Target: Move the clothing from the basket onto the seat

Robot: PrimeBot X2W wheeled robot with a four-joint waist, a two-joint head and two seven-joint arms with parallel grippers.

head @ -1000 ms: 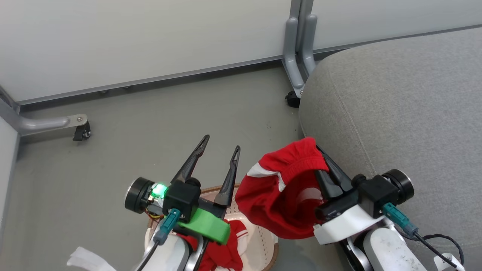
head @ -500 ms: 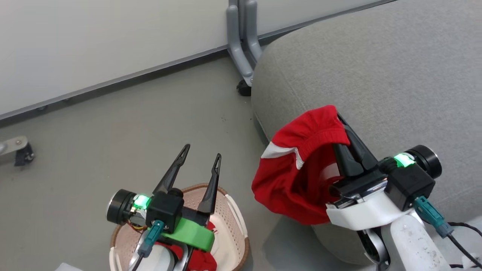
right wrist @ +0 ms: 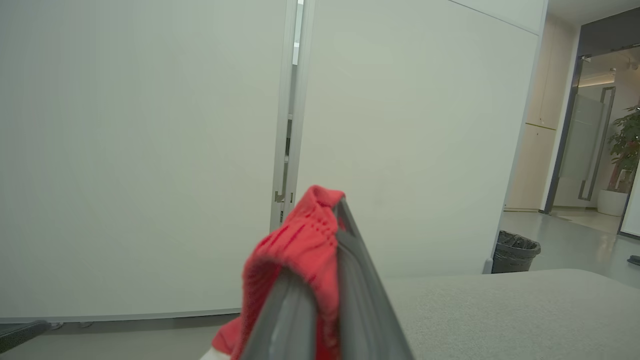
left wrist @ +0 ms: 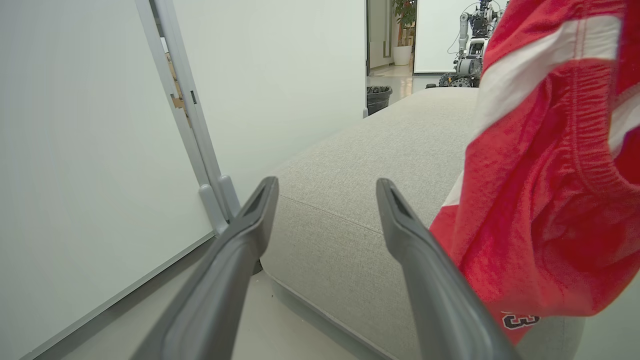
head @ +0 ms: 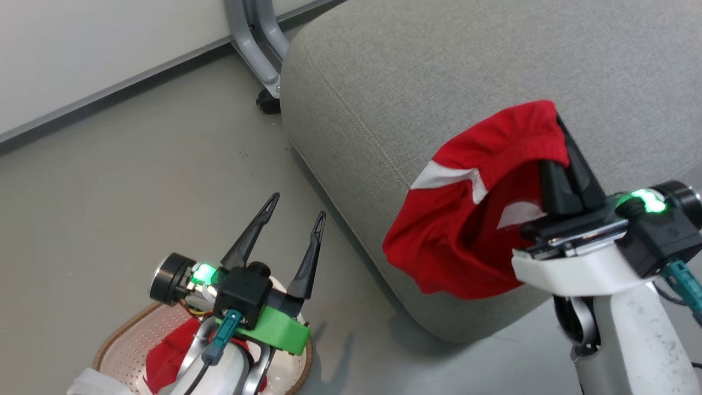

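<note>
A red garment with white panels (head: 466, 230) hangs from my right gripper (head: 559, 142), which is shut on its waistband above the front corner of the grey seat (head: 439, 71). In the right wrist view the red cloth (right wrist: 295, 245) drapes over the closed fingertips (right wrist: 345, 220), with the seat (right wrist: 500, 310) below. My left gripper (head: 298, 204) stands open and empty above the cream basket (head: 118, 343), where more red clothing (head: 164, 356) lies. The left wrist view has the open gripper (left wrist: 326, 182) facing the seat (left wrist: 360, 165), with the hanging garment (left wrist: 550, 175) at its right.
A pale partition wall stands behind, and its grey caster foot (head: 258, 55) sits by the seat's left corner. Grey floor (head: 137, 181) lies between wall and basket. A white cloth (head: 90, 384) shows at the bottom left. Farther off are a black bin (right wrist: 515, 250) and another robot (left wrist: 472, 40).
The head camera has swung right. My right gripper has carried the red garment up from beside the seat's edge to over its front corner. The left gripper stays open above the basket.
</note>
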